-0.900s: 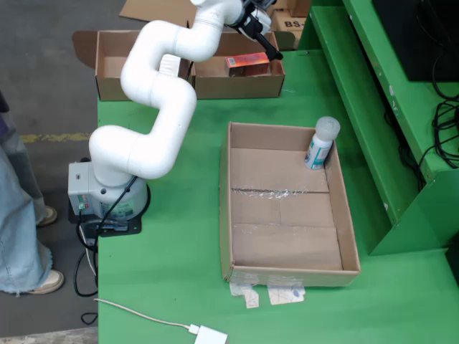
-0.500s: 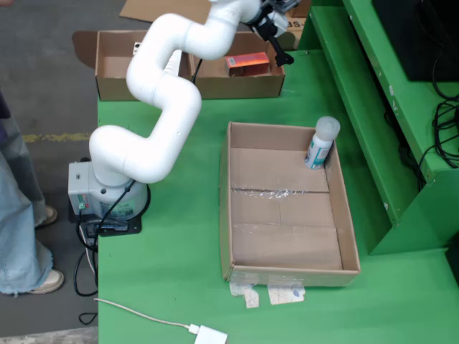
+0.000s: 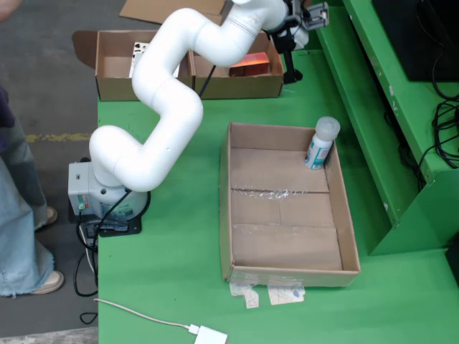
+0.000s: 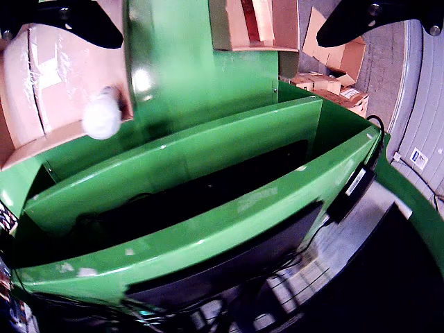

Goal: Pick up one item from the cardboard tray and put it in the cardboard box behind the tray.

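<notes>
Bottle [image 3: 320, 145] upright in far right corner of tray [image 3: 244, 215], untouched. Hand [image 3: 305, 16] up at far box [image 3: 240, 84], fingers apart, nothing between them in wrist view. Pick step pending: next, swing back over tray, descend on bottle cap.

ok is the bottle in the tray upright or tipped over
Upright: the bottle stands on its base in the tray's far corner, white cap on top, leaning slightly toward the wall.
</notes>
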`<action>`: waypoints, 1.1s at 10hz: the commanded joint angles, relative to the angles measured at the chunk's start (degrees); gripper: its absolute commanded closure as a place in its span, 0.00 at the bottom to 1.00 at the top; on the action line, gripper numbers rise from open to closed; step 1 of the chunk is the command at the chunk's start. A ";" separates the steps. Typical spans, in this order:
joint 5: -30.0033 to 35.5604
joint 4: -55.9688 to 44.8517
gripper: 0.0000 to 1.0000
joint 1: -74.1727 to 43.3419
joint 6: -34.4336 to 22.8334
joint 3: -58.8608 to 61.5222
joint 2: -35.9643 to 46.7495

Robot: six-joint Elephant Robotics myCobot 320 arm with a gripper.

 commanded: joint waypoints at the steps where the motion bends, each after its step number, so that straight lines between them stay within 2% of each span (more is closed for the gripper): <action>1: 15.84 -53.80 0.00 -7.31 0.35 -12.28 15.68; 2: 15.97 -44.79 0.00 -8.82 0.68 -32.61 26.92; 3: 16.03 -41.00 0.00 -10.08 0.78 -42.09 32.65; 4: 16.03 -41.00 0.00 -10.08 0.78 -42.09 32.65; 5: 16.29 -35.22 0.00 -12.28 1.17 -58.10 43.48; 6: 16.39 -33.75 0.00 -12.72 3.01 -68.10 51.94; 7: 16.39 -33.75 0.00 -12.72 3.01 -68.10 51.94; 8: 16.41 -34.03 0.00 -14.70 2.10 -71.69 56.03; 11: 16.41 -34.03 0.00 -14.70 2.10 -71.69 56.03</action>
